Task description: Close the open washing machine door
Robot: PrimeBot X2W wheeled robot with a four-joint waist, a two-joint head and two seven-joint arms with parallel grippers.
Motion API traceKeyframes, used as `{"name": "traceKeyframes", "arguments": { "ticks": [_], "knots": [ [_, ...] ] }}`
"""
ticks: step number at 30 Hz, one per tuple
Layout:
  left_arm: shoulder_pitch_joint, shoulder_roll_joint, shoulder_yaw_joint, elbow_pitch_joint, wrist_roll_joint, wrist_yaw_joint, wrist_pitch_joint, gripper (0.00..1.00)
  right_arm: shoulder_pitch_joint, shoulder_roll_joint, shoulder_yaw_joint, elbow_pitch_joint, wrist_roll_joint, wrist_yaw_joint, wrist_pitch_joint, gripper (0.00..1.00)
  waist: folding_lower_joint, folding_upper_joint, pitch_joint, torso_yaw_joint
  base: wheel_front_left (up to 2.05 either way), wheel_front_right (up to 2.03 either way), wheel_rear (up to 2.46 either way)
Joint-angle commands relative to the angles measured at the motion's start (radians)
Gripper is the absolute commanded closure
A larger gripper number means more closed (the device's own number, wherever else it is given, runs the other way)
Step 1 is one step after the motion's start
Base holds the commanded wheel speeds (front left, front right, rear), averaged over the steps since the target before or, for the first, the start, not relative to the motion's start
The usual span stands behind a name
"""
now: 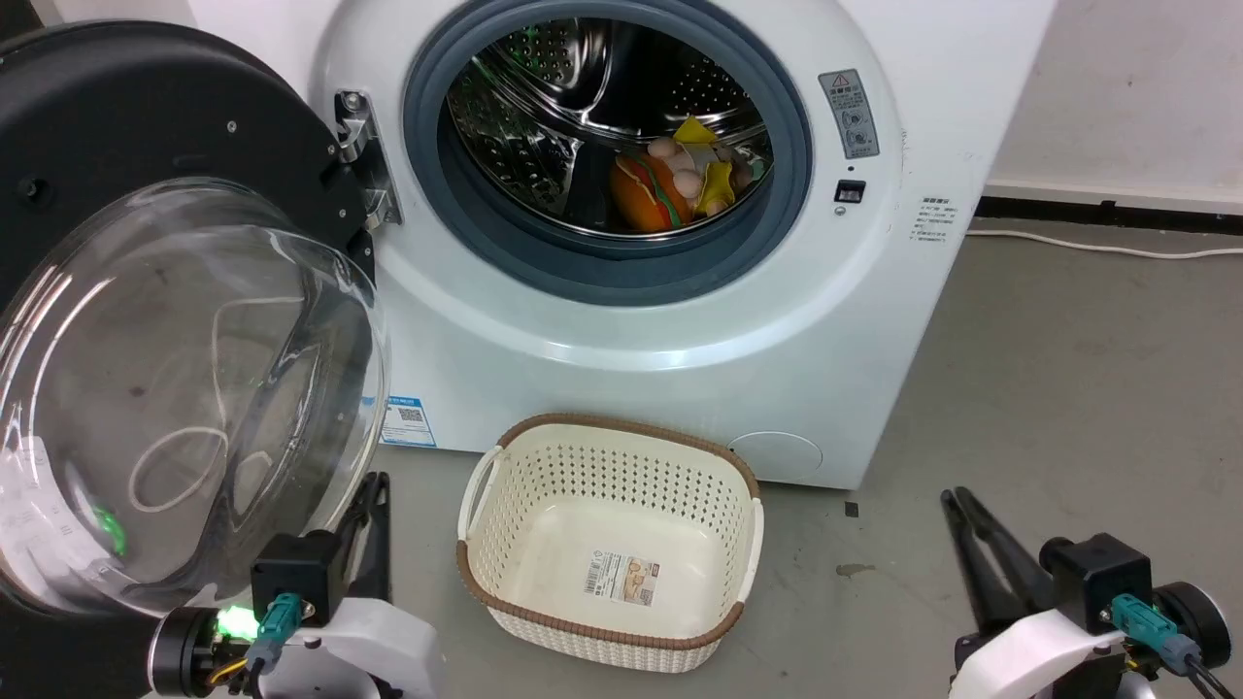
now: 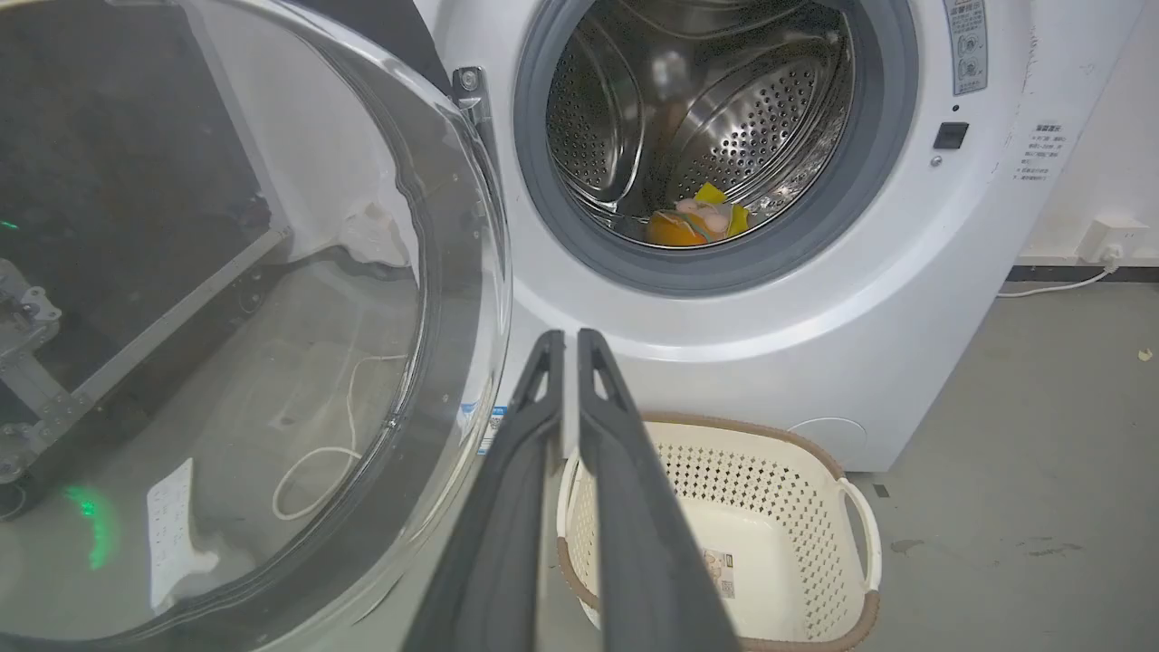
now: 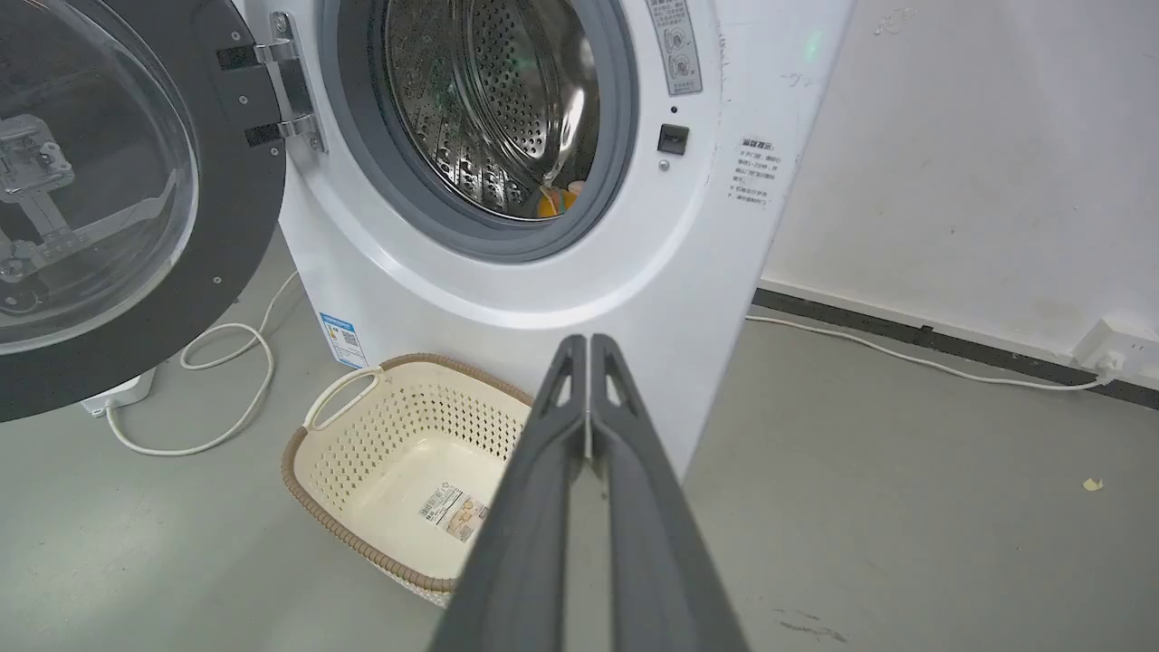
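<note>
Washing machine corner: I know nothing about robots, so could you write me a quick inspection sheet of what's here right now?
Surface: grey floor, lightly stained.
Job's things: washing machine door swung wide open on its left hinge; washing machine with an orange toy in its drum.
Clutter: cream basket on the floor before the machine, empty but for a label.
Grippers: left gripper shut, low beside the door's edge; right gripper shut, low at the right, holding nothing.
Cables: wall cable runs along the right wall to a socket; looped cable lies on the floor by the door.
Surroundings: white wall, dark skirting.
</note>
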Motion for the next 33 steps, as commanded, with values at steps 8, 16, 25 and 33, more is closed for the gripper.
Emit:
{"name": "traceKeyframes", "arguments": {
  "ticks": [8, 16, 25, 33],
  "knots": [
    [-0.001, 0.0, -0.013, 0.0, -0.002, 0.005, -0.01, 0.0, 0.004, 0.0, -0.007, -0.001, 0.011, 0.0, -0.01, 0.0, 0.0001, 0.0, 0.001, 0.0, 0.0, 0.0, 0.0],
    [-0.001, 0.0, -0.033, -0.002, -0.005, 0.014, -0.026, 0.0, 0.012, 0.0, -0.013, -0.008, 0.019, 0.0, -0.026, 0.0, 0.0001, 0.0, 0.0, 0.006, 0.0, 0.0, 0.0],
    [0.003, 0.0, -0.063, -0.003, -0.011, 0.023, -0.054, 0.0, 0.035, -0.007, -0.001, -0.024, 0.039, 0.0, -0.054, 0.0, 0.0001, 0.0, -0.007, 0.063, 0.0, 0.0, 0.0],
    [0.01, 0.002, -0.078, -0.005, -0.012, 0.026, -0.07, 0.0, 0.048, -0.014, 0.013, -0.028, 0.04, 0.0, -0.07, 0.0, 0.0001, 0.0, -0.011, 0.124, 0.0, 0.0, 0.0]
  ]
}}
